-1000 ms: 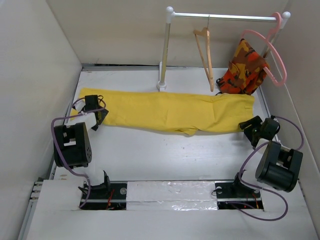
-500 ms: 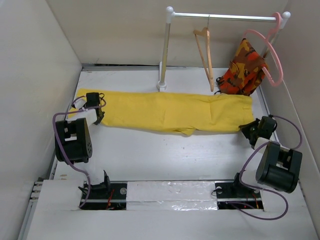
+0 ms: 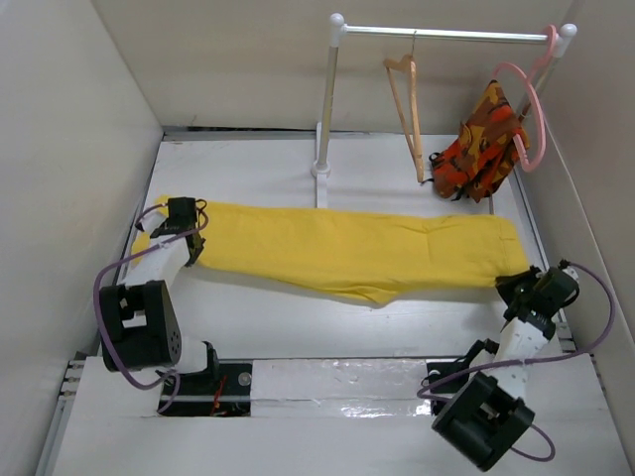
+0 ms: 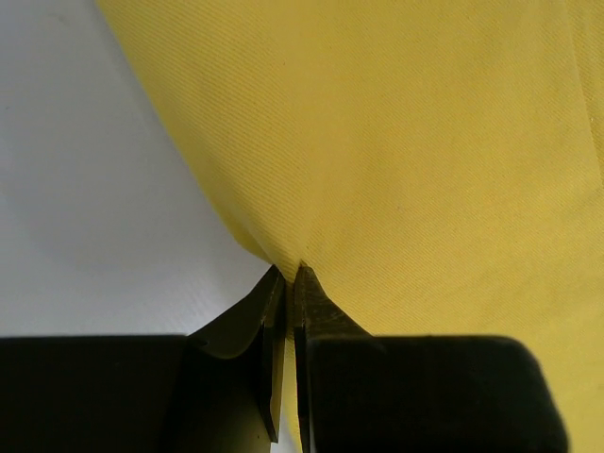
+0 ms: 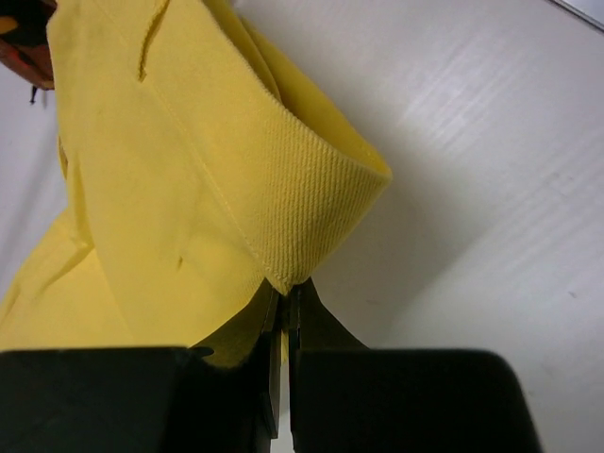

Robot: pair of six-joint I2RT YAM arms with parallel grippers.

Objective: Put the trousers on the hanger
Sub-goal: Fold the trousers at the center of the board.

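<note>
The yellow trousers (image 3: pixel 337 248) lie stretched across the table, leg ends to the left and waist to the right. My left gripper (image 3: pixel 190 238) is shut on the leg end; in the left wrist view its tips (image 4: pixel 288 276) pinch the edge of the yellow cloth (image 4: pixel 425 142). My right gripper (image 3: pixel 516 284) is shut on the waist end; the right wrist view shows the tips (image 5: pixel 286 289) clamped on a folded waistband corner (image 5: pixel 311 208). The tan wooden hanger (image 3: pixel 405 109) hangs from the rail, behind the trousers and apart from both grippers.
A rail (image 3: pixel 446 33) on a white post (image 3: pixel 325 109) stands at the back. A pink hanger (image 3: pixel 534 109) carrying a camouflage garment (image 3: pixel 481 139) hangs at its right end. Walls close in on the left, back and right.
Both grippers have shut on the trousers' ends and pulled the cloth toward the near edge, stretching it flatter. Both arms have drawn back toward their bases. The pink hanger has swung a little.
</note>
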